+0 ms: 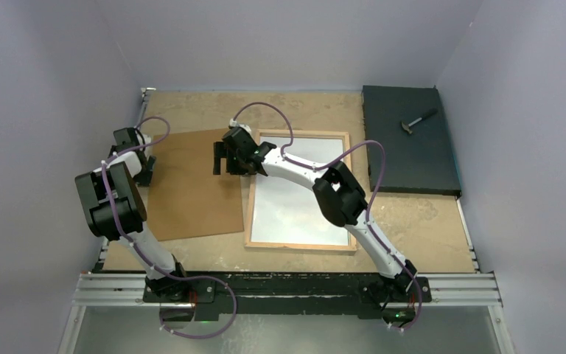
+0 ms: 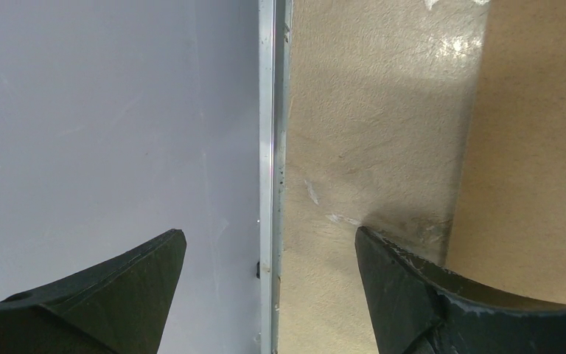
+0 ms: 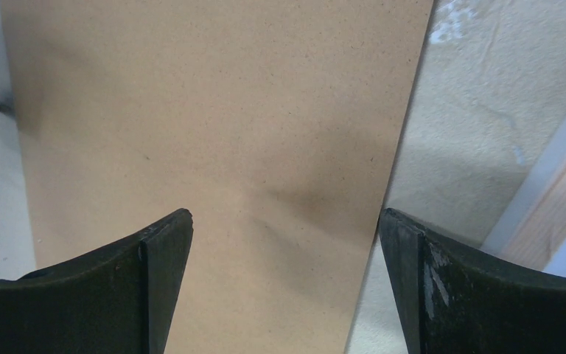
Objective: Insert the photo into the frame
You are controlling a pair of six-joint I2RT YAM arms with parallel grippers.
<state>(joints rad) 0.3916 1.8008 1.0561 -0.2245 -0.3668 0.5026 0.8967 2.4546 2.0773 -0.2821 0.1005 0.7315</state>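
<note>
Item, table [image 1: 302,103]: tan, rough-surfaced, carrying everything listed here. Item, board [image 1: 191,184]: plain brown, lying flat and slightly skewed on the table; we take it as our landmark. Item, frame [image 1: 300,245]: lying flat just right of the board with its light wood edges facing up. A narrow strip of bare table separates the two, so they do not touch. A pale panel [image 1: 295,206] with a slight sheen fills the frame's opening. We cannot tell whether this panel is the photo's white back, and we see no dark, orange-brown print anywhere. Item, left gripper [image 2: 269,240]: it hangs off the board's left edge, over the table's metal side rail. Its fingers [image 2: 394,273] are spread wide with nothing between them, and the board shows only at the right of the left wrist view. Item, right gripper [image 3: 287,214]: it hangs over the board's right edge, fingers [image 3: 166,251] fully apart and gripping nothing. One finger is above the board and the other above the bare strip towards the frame. Item, black slab [image 1: 413,158]: well apart from the board, far to its right and rear. Item, hammer [image 1: 418,122]: resting on the slab.
</note>
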